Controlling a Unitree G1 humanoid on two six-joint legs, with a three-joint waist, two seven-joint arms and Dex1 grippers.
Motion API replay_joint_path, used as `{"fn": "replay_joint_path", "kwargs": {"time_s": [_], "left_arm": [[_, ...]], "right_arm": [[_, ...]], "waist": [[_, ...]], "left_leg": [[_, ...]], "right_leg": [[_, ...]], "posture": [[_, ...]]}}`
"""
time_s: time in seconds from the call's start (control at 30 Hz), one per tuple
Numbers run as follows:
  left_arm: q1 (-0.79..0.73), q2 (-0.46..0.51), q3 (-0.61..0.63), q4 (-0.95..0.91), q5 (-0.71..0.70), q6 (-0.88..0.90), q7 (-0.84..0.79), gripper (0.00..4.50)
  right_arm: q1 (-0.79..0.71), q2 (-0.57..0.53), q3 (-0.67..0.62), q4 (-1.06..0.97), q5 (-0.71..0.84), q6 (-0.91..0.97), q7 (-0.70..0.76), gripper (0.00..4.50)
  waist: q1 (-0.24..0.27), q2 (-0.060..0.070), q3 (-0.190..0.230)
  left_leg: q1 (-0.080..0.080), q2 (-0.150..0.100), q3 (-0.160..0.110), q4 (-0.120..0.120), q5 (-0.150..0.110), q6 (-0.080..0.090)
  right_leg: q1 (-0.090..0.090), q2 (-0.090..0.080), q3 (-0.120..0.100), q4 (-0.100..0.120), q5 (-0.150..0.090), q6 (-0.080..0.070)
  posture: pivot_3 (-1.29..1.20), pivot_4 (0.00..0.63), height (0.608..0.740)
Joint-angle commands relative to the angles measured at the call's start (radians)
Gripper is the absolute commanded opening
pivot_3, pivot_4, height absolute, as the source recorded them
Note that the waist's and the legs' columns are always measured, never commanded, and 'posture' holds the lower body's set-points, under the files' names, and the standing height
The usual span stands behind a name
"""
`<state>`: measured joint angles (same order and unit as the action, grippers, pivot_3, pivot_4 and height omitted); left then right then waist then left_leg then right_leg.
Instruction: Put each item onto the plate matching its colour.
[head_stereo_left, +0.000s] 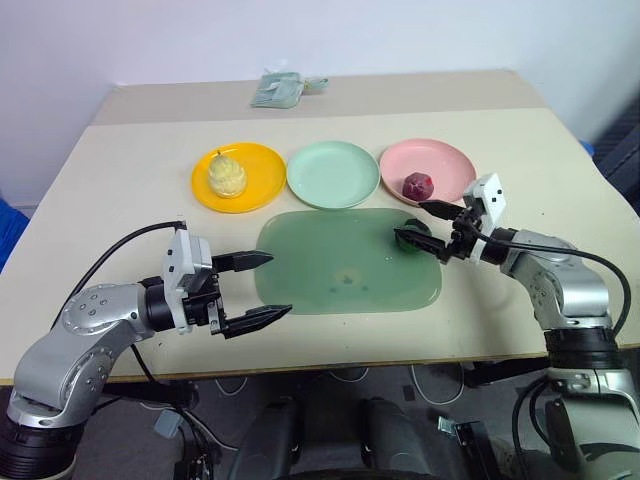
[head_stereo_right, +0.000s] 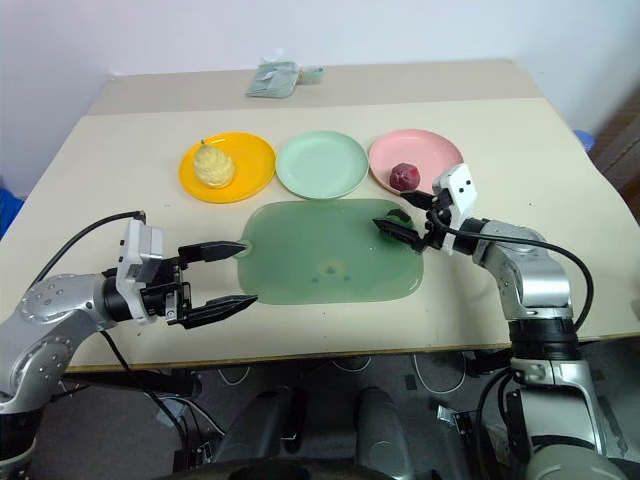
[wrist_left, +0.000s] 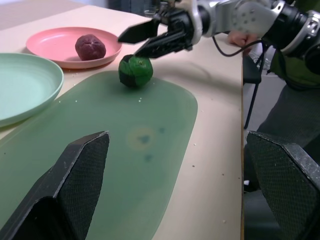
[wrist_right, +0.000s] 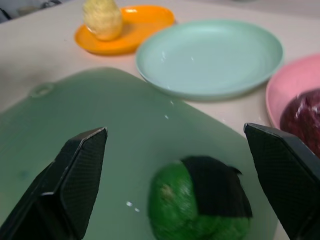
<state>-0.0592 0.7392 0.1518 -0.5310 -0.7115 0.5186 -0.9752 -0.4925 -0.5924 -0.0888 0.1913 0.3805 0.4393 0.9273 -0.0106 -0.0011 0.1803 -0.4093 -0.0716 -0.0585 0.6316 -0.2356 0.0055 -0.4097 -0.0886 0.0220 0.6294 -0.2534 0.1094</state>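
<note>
The pale yellow pear (head_stereo_left: 227, 175) stands on the orange-yellow plate (head_stereo_left: 262, 165). On the pink plate (head_stereo_left: 445, 160) rests the dark red ball (head_stereo_left: 417, 185). Between those two plates is the mint green plate (head_stereo_left: 333, 174), with nothing on it. The dark green ball (wrist_left: 135, 71) with its black patch lies on the right end of the green mat (head_stereo_left: 340, 265). My right gripper (head_stereo_left: 425, 226) is open right at this ball, its fingers spread to either side and not closed on it. My left gripper (head_stereo_left: 278, 285) is open and holds nothing, at the mat's left edge.
A folded pale green cloth (head_stereo_left: 280, 90) lies at the back of the beige table (head_stereo_left: 120, 230). The table's right edge runs close behind my right arm. Bare tabletop lies left of the orange-yellow plate and in front of the mat.
</note>
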Motion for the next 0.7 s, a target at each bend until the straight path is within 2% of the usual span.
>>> {"fn": "replay_joint_path", "kwargs": {"time_s": [0.03,0.3,0.43,0.7], "left_arm": [[0.010,0.002,0.023,-0.057,-0.021,-0.006,0.019,4.50],[0.040,-0.004,0.027,-0.095,-0.026,-0.004,0.072,4.50],[0.056,-0.007,0.027,-0.104,-0.029,-0.007,0.091,4.50],[0.079,-0.081,0.049,-0.070,-0.018,-0.012,0.213,4.50]], "right_arm": [[-0.037,0.009,0.017,0.084,-0.035,-0.072,0.015,4.47],[-0.071,0.029,0.043,0.193,-0.067,-0.139,0.041,4.47],[-0.089,0.034,0.045,0.198,-0.067,-0.160,0.048,2.77],[-0.180,0.097,0.055,0.091,-0.031,-0.141,0.032,2.77]], "waist": [[-0.001,0.000,0.000],[-0.002,0.000,0.000],[-0.001,0.000,0.000],[-0.007,0.000,0.000]], "left_leg": [[0.000,0.000,0.000,0.000,0.000,0.000],[0.000,0.000,0.000,0.000,0.000,0.000],[0.000,0.000,0.000,0.000,0.000,0.000],[0.000,0.000,0.000,0.000,0.000,0.000]], "right_leg": [[0.000,0.000,0.000,0.000,0.000,0.000],[0.000,0.000,0.000,0.000,0.001,0.002],[0.000,0.001,0.000,0.000,0.001,0.002],[-0.001,0.001,0.000,0.000,0.001,0.002]], "posture": [[0.00,0.150,0.740],[0.00,0.150,0.740],[0.00,0.150,0.740],[0.00,0.150,0.740]]}}
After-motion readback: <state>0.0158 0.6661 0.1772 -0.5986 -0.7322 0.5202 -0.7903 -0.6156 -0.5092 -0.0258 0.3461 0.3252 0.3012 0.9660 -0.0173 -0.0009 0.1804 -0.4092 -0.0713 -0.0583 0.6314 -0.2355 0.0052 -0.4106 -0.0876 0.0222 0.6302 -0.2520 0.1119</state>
